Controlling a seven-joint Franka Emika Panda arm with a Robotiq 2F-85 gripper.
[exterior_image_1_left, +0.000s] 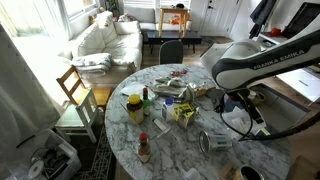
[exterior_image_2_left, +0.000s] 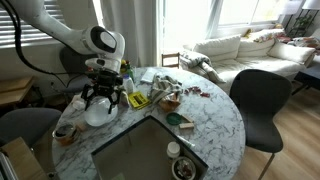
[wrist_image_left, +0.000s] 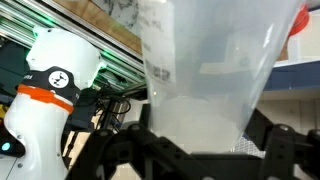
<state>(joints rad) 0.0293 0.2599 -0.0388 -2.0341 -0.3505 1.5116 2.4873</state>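
Currently my gripper (wrist_image_left: 200, 150) is clamped on a translucent cup (wrist_image_left: 205, 80), one finger each side, likely to steady it over the table (exterior_image_2_left: 220, 125)

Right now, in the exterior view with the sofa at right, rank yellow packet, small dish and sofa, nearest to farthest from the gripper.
1. Yellow packet, beside the gripper and its plastic cup.
2. Small dish, past the packet.
3. Sofa, far back in the room.
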